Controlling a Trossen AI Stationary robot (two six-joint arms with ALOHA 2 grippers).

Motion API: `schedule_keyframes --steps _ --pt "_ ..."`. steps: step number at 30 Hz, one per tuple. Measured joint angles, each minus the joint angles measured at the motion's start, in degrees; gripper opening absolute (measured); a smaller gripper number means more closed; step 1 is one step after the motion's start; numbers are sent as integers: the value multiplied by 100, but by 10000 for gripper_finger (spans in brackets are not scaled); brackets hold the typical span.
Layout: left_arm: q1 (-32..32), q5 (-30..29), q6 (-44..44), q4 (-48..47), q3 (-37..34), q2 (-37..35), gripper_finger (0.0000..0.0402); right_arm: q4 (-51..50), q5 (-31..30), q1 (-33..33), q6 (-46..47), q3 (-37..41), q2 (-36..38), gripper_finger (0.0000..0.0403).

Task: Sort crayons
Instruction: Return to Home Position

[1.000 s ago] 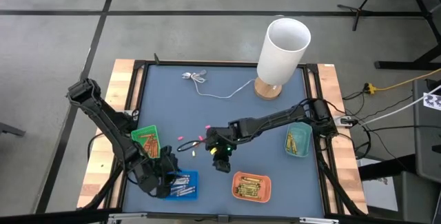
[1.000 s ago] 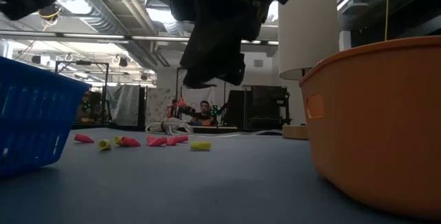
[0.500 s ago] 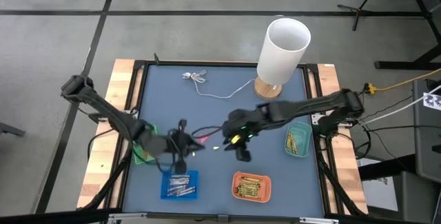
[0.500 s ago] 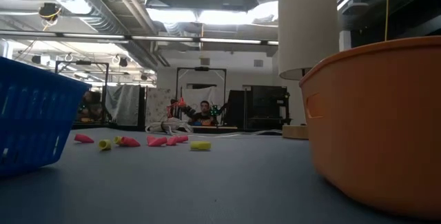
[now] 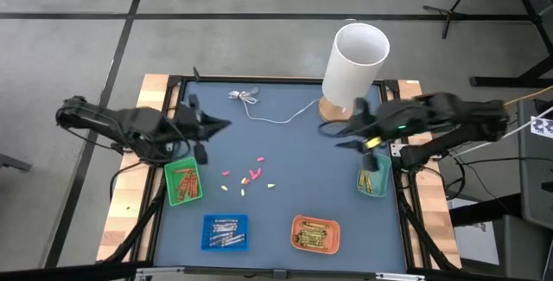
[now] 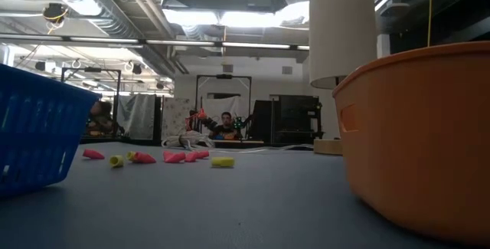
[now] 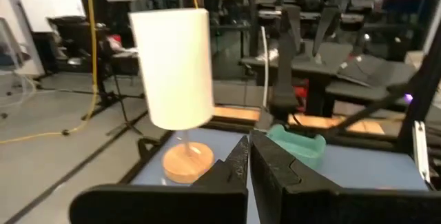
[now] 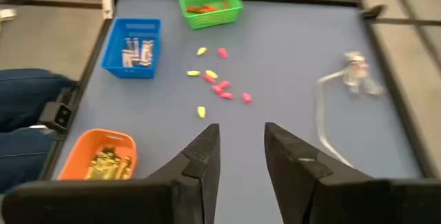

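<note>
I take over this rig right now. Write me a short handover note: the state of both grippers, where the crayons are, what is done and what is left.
Left gripper: shut, holding nothing, above the table's left side, near the green bin.
Right gripper: open, holding nothing, above the right side, by the white lamp.
Done: crayons lie in the green bin, the blue bin, the orange bin and the teal bin.
Left: several small pink and yellow pieces lie loose mid-table, in no bin.
</note>
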State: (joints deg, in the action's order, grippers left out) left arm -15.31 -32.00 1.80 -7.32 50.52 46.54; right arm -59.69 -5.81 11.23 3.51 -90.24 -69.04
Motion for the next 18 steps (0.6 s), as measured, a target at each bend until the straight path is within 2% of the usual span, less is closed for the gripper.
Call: schedule_keyframes --steps 6,9,13,18 --pt "122 -7 20 -977 0 -699 0 -574 -671 1 -13 4 730 111" --pt "120 -45 117 -1440 0 -929 0 -462 -818 -1 -132 261 1049 111" --pt "120 -52 256 -1872 -2 -1140 0 -173 -824 -1 -245 961 1515 111" --pt "120 -68 258 -2066 -2 -1287 0 667 -961 -1 -208 2253 2187 111"
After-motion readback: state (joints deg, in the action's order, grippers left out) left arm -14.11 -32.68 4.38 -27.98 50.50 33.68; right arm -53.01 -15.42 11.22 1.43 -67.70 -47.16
